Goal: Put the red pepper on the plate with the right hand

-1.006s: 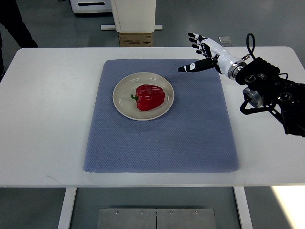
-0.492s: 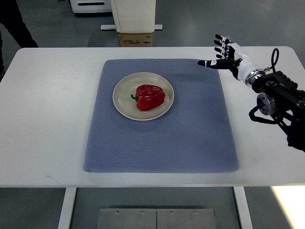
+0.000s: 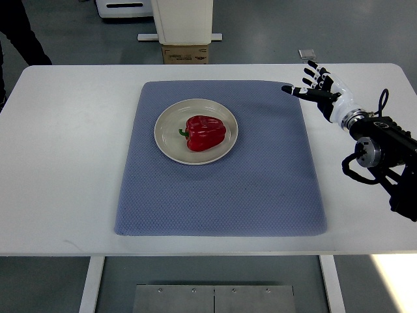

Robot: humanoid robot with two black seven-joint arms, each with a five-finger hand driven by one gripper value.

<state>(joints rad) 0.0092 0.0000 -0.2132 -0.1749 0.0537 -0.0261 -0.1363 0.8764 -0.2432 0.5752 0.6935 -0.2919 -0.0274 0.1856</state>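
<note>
Your red pepper (image 3: 206,133) sits on the plate (image 3: 166,140), roughly centred, stem pointing left; placement looks done. From the plate, your right robot hand (image 3: 317,87) is well off to the right and slightly further back, over the table (image 3: 71,130) just past the right edge of the blue mat (image 3: 260,189), fingers spread, holding nothing. The pepper's long axis runs left-right. No left arm visible. Room: grey floor, a cardboard box (image 3: 186,54) behind the table, clear space all round the plate.
</note>
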